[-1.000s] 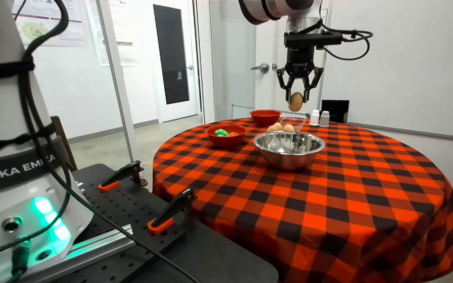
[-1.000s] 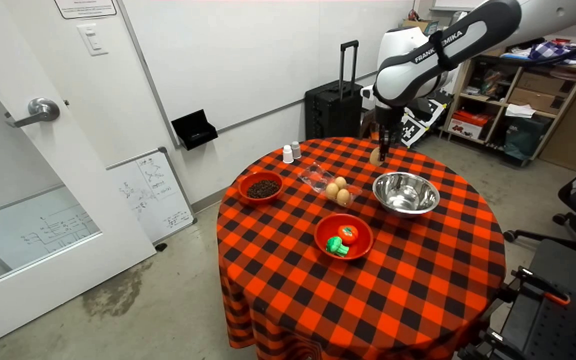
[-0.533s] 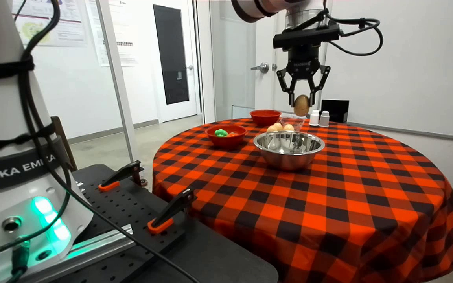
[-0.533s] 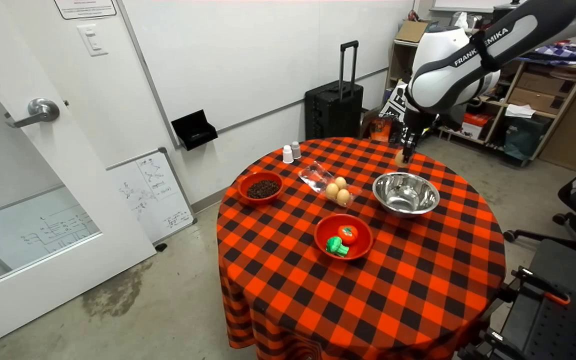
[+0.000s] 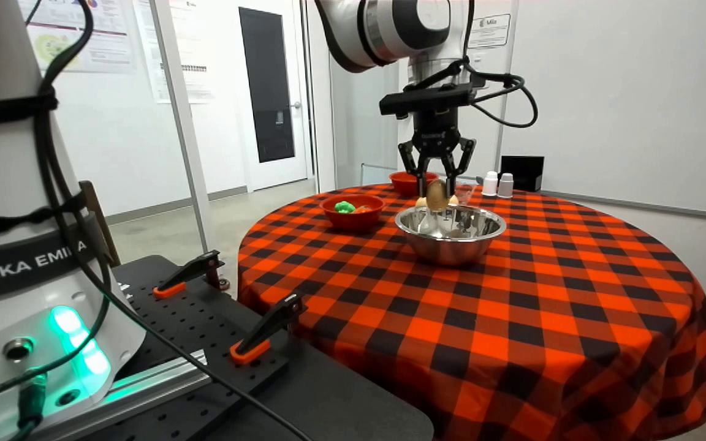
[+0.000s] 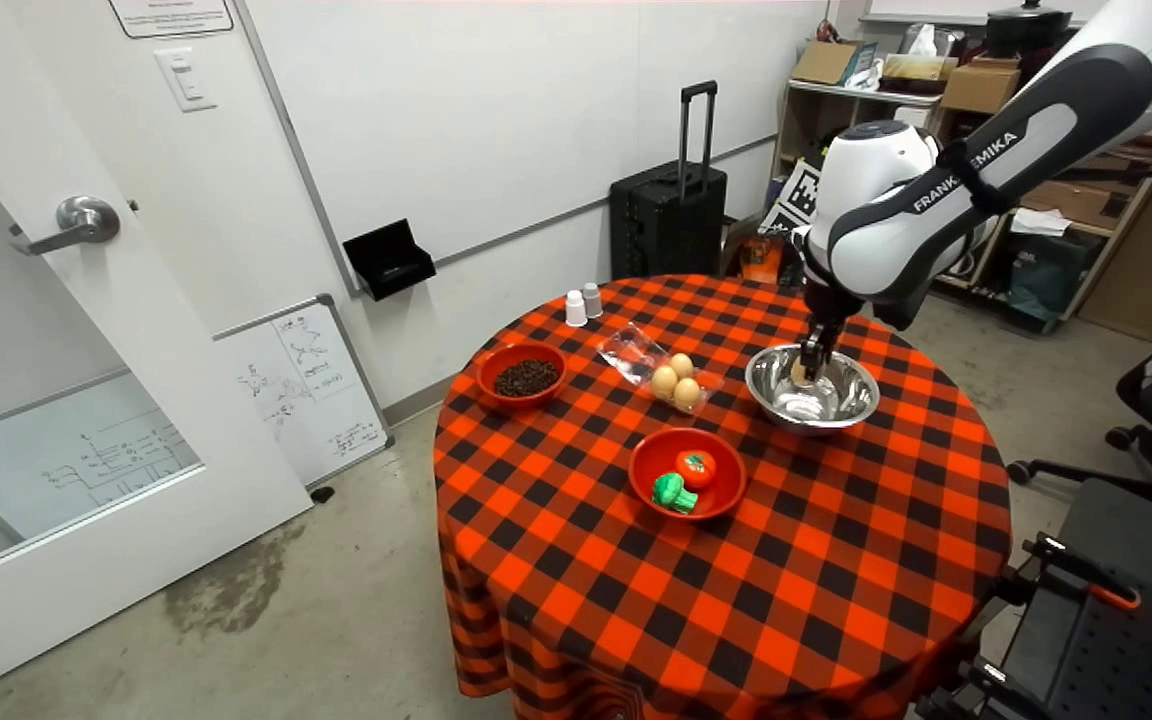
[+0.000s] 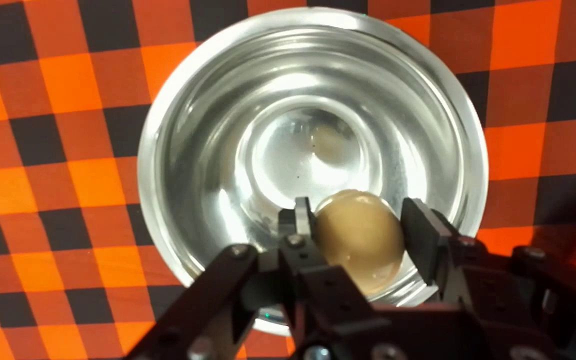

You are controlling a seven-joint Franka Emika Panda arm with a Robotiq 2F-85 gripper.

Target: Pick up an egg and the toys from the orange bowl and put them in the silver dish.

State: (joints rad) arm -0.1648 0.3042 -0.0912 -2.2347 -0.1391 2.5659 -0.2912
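Gripper (image 5: 436,188): jaws partly closed, clamped on one brown egg (image 7: 360,242), its long axis near upright. Egg hangs over the silver mixing bowl (image 5: 450,252), within the rim's outline; judged next: lower straight, release.

Illumination is bright and fairly even in both exterior views; the base lamps (image 5: 82,342) burn out to near-white (green at the fringes). In the wrist view, glare streaks the silver dish (image 7: 293,150), the egg (image 7: 360,235) and gripper fingers (image 7: 425,242) are soft-focused, and shadow darkens the checked tablecloth (image 7: 563,195) at right.
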